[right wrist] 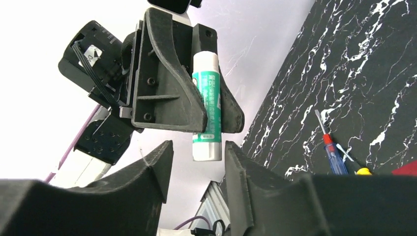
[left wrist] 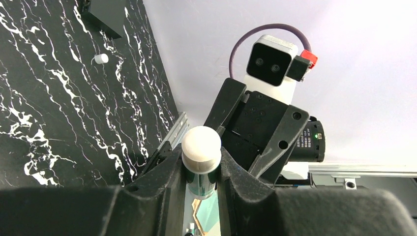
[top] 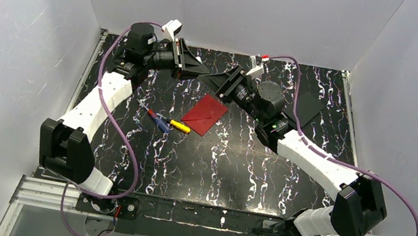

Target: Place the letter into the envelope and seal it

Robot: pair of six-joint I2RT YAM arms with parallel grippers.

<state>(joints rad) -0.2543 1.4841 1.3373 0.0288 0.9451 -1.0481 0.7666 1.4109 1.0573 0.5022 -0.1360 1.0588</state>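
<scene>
A glue stick (right wrist: 207, 105) is held clamped in the left gripper (right wrist: 199, 93).
Its free end is flanked by the right gripper (right wrist: 199, 150), jaws parted with a gap seen on one side; the envelope (top: 205, 114) is laid flat mid-table (top: 250, 164).

Envelope (top: 204, 114) is dark red, table (top: 236, 168) white-veined black, glue stick (right wrist: 206, 105) green and white.

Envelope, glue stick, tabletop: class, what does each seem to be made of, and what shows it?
Envelope: likely paper, matte dark red; lies flat with crisp fold lines. Glue stick: probably plastic, smooth white tube, glossy green label. Table: black with white veins, marble-look, perhaps laminate; faint sheen.
</scene>
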